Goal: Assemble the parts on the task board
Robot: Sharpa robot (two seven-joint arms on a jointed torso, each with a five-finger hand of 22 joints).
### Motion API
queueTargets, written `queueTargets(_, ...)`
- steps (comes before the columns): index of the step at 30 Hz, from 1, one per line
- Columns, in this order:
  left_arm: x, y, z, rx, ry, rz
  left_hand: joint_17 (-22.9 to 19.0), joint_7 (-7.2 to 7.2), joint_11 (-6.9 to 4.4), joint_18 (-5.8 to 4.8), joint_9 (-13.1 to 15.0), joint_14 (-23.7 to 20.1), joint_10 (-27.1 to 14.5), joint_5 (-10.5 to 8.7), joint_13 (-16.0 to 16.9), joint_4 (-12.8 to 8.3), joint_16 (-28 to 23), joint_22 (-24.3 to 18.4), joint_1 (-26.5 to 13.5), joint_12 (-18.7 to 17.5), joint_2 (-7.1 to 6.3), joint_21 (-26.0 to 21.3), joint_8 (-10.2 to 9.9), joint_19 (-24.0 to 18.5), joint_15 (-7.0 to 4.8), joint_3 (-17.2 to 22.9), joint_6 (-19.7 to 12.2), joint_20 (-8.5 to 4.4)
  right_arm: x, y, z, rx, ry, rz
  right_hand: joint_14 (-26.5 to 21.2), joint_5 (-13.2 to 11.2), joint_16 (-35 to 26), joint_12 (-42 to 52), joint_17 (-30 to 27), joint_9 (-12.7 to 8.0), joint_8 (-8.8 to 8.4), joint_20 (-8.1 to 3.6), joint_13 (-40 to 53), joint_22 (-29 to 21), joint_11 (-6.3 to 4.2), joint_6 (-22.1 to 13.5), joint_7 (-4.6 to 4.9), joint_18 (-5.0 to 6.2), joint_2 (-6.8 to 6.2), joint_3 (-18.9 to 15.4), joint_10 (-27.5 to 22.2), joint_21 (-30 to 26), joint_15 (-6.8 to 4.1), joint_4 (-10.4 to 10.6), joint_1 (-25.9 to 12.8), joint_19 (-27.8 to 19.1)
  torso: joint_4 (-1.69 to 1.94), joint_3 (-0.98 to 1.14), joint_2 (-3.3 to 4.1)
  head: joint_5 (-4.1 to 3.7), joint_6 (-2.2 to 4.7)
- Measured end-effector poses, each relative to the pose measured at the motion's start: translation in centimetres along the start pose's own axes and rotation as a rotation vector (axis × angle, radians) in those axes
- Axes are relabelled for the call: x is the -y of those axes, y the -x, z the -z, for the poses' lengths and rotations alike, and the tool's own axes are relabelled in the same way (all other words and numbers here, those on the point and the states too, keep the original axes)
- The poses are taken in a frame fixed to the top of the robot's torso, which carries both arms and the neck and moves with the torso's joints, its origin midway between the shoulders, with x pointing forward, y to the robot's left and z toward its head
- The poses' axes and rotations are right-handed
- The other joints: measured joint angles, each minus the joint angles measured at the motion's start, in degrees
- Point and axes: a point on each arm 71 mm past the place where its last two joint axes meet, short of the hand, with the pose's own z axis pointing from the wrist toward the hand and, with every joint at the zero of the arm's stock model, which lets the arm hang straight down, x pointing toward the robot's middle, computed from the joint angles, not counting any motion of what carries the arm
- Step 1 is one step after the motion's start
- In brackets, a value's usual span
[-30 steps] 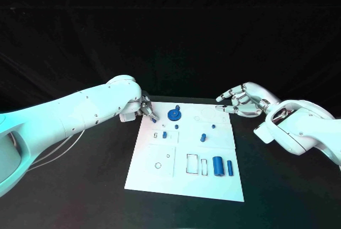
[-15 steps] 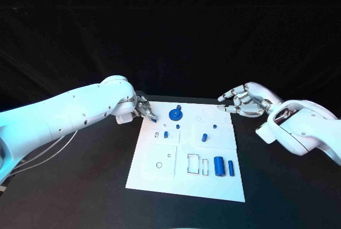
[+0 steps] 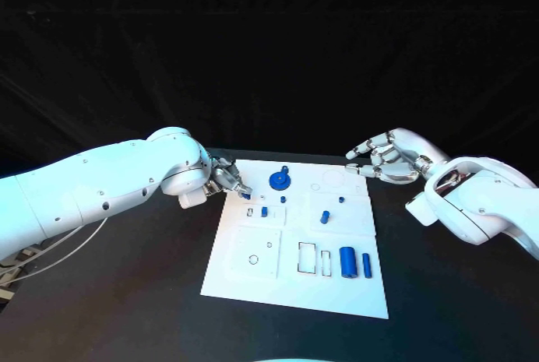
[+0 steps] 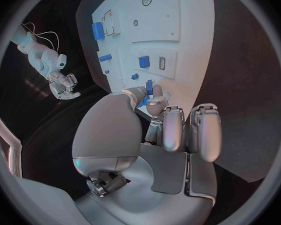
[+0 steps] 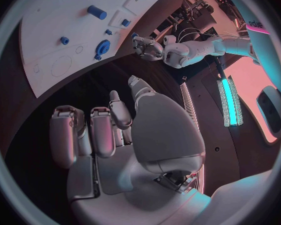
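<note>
Board (image 3: 294, 249) lies mid-surface between both robot hands, blue parts on it. Left robot hand (image 3: 228, 179) at the board's far-left corner pinches a small blue peg (image 4: 148, 88) in its fingertips. Right robot hand (image 3: 384, 158) hovers off the opposite corner, fingers apart, holding nothing. Best move, I'd say: keep peg upright, line it over its hole, press straight down. Surface (image 3: 135, 300) black; dark backdrop behind.

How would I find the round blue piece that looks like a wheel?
Look at the white task board in the middle of the black table. Go to its far edge, between the two hands. The blue wheel-shaped part sits there, round and wider than the small blue pegs nearby.
</note>
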Motion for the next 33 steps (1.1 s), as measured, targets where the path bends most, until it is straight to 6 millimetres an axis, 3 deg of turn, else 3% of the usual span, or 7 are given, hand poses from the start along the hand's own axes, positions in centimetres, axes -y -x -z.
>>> queueTargets(14, -0.4, -3.5, -0.5, 0.044, -0.019, -0.104, -0.01, 0.00, -0.30, 0.00, 0.45, -0.21, 0.71, -0.15, 0.60, -1.31, 0.00, -0.01, -1.10, 0.43, -1.10, 0.60, 0.29, 0.00, -0.20, 1.87, 0.00, 0.00, 0.1, 0.0, 0.0, 0.000, -0.003, -0.001, 0.02, -0.01, 0.00, 0.00, -0.01, 0.01, 0.00, 0.00, -0.01, -0.01, 0.00, 0.00, 0.00, 0.00, 0.00, 0.16, 0.00, 0.00, -0.02, 0.16, 0.00, 0.00, -0.02, 0.01, 0.04, 0.23, -0.09)
queueTargets(33, 0.1, -4.1, -0.8, 0.084, -0.022, -0.173, -0.01, 0.01, -0.27, 0.01, 0.43, -0.20, 1.09, -0.46, 1.01, -2.47, 0.00, -0.01, -1.62, 0.77, -1.61, 1.15, 0.27, 0.00, -0.20, 3.35, 0.01, 0.00, 0.2, -0.1, 0.1, -0.001, -0.005, -0.003, 0.21, 0.32, 0.00, 0.00, -0.02, -0.03, 0.00, 0.00, -0.02, 0.03, 0.00, 0.00, 0.00, 0.00, 0.00, 0.16, 0.00, 0.00, -0.21, 0.15, 0.01, 0.00, -0.09, 0.09, 0.05, 0.41, -0.30)
